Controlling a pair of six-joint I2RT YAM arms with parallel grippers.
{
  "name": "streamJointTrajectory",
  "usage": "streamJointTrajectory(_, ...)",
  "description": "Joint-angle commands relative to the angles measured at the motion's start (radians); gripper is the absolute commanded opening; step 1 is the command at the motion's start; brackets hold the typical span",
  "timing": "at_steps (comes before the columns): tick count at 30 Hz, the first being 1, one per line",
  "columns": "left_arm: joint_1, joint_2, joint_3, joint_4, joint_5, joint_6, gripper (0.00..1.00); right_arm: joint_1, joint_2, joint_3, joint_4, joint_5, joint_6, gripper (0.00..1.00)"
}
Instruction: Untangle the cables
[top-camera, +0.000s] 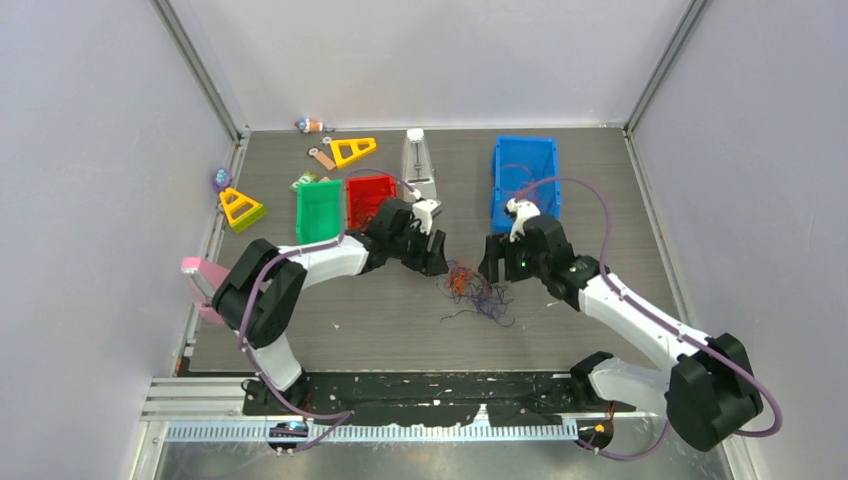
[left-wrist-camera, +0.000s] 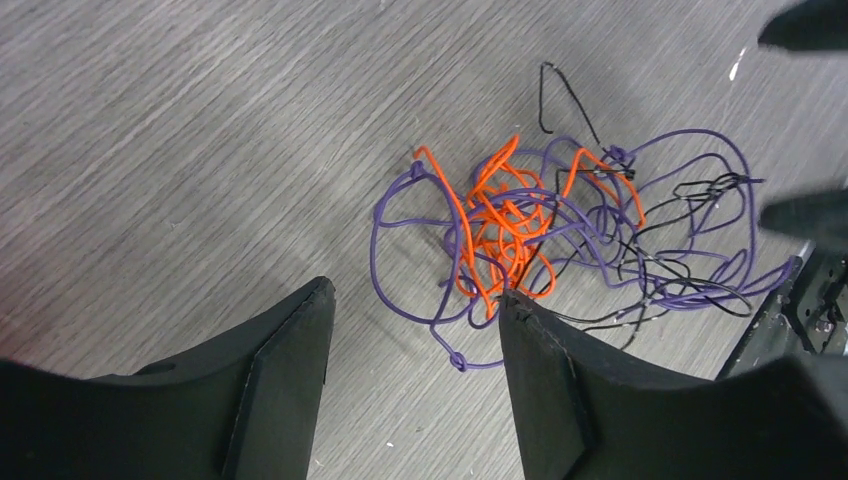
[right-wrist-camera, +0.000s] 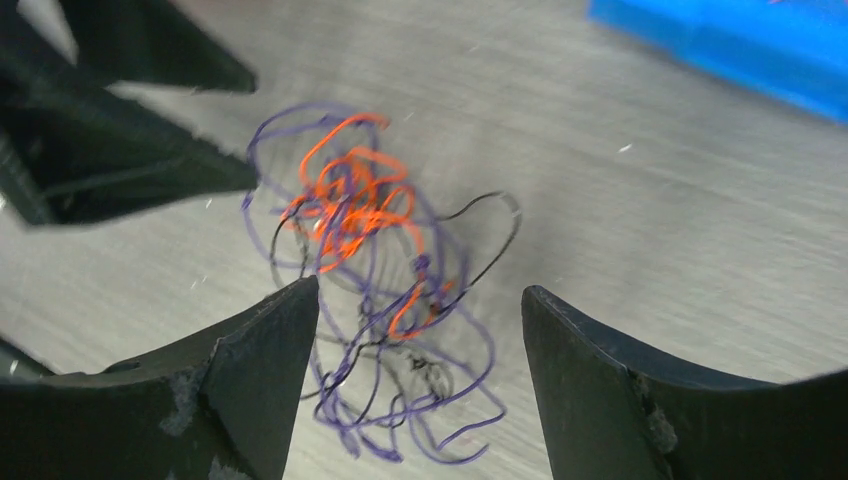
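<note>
Cables (left-wrist-camera: 520, 225) sit in one knotted clump between my left gripper (left-wrist-camera: 415, 292) and right gripper (right-wrist-camera: 420, 290); both gape apart, empty; no strand freed yet.

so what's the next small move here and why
Probably ease the left gripper down and close it on the purple loop that sticks out of the clump between its open fingers. The cables lie loose on the table and neither gripper holds a strand. The right gripper hangs open on the far side, free to pull another colour.
</note>
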Motion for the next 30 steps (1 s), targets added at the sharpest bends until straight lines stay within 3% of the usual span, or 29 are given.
streamJointTrajectory(1,-0.005,0.040,0.060,-0.068,0.008,0.010,0.61,0.095,-0.042,-0.077,0.161,-0.077,0.030,0.80)
streamJointTrajectory(6,-0.005,0.086,0.092,-0.115,0.033,0.006,0.56,0.174,0.068,-0.056,0.188,-0.025,0.030,0.80)
streamJointTrajectory(8,-0.006,0.101,0.104,-0.132,0.034,0.006,0.44,0.192,0.126,-0.042,0.191,0.002,0.031,0.78)
streamJointTrajectory(11,-0.006,0.115,0.120,-0.140,0.048,0.007,0.15,0.206,0.180,-0.020,0.176,0.032,0.026,0.69)
streamJointTrajectory(13,-0.005,0.104,0.122,-0.141,0.048,0.012,0.00,0.208,0.207,-0.010,0.166,0.063,0.028,0.50)
streamJointTrajectory(14,-0.006,0.087,0.114,-0.133,0.032,0.014,0.00,0.207,0.209,-0.009,0.161,0.123,0.031,0.33)
streamJointTrajectory(16,-0.006,0.029,0.074,-0.097,-0.022,0.018,0.00,0.208,0.181,-0.017,0.145,0.217,0.059,0.12)
streamJointTrajectory(17,-0.004,-0.003,0.036,-0.074,-0.065,0.021,0.00,0.207,0.165,-0.024,0.135,0.251,0.070,0.09)
streamJointTrajectory(23,0.010,-0.207,-0.133,0.055,-0.308,0.009,0.00,0.129,-0.047,-0.127,0.048,0.568,0.240,0.05)
streamJointTrajectory(30,0.045,-0.521,-0.344,0.162,-0.609,-0.012,0.00,-0.113,-0.316,-0.242,0.000,0.565,0.347,0.05)
